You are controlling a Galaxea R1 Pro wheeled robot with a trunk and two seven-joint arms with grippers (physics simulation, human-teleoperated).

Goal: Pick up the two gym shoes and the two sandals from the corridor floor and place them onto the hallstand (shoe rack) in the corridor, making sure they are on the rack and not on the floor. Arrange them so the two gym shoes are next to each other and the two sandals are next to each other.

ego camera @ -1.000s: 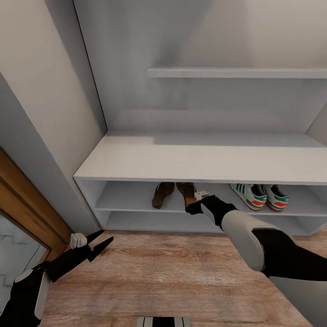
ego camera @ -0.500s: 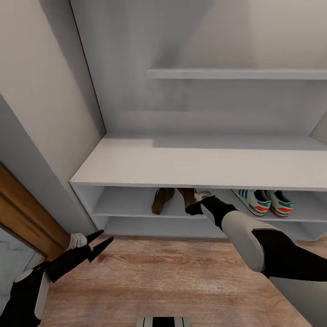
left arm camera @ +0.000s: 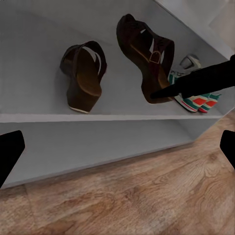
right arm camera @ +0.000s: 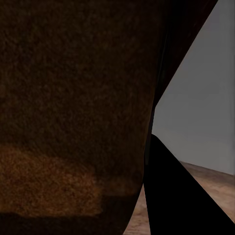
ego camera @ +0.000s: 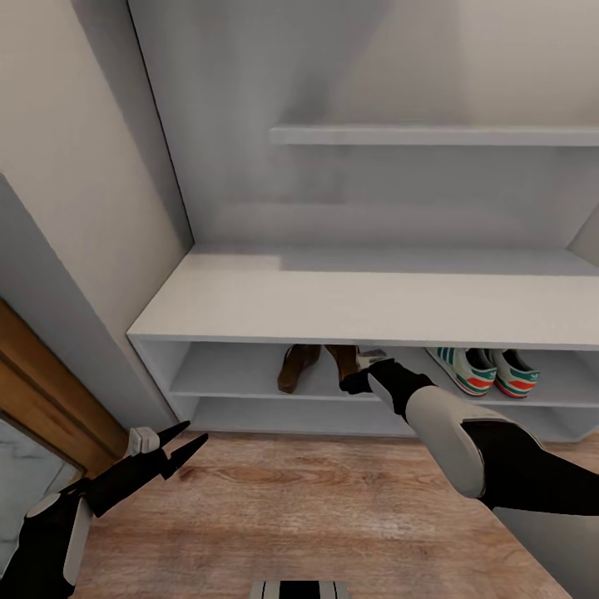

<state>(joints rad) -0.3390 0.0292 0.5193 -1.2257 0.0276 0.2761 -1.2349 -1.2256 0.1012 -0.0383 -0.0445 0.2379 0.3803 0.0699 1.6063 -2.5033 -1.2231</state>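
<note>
The two sandals stand on the upper shoe shelf of the hallstand (ego camera: 349, 299). One sandal (left arm camera: 85, 73) lies flat there. The other sandal (left arm camera: 147, 58) is tipped up on its edge, with my right gripper (ego camera: 351, 379) shut on it; one black finger (left arm camera: 196, 83) touches its sole. This sandal (right arm camera: 73, 112) looms close in the right wrist view beside a finger (right arm camera: 171, 196). The two gym shoes (ego camera: 491, 371) sit side by side on the same shelf, to the right. My left gripper (ego camera: 187, 441) hangs open over the corridor floor (ego camera: 316, 499), holding nothing.
A wall shelf (ego camera: 433, 135) juts out above the bench top. The lower shoe shelf (ego camera: 274, 412) holds nothing. A wall and a wooden door frame (ego camera: 50, 391) close in at the left. The robot's base (ego camera: 299, 589) shows at the bottom edge.
The whole picture shifted a little up to half a second ago, so the camera moved. Since then neither the arms nor the shoes have visibly moved.
</note>
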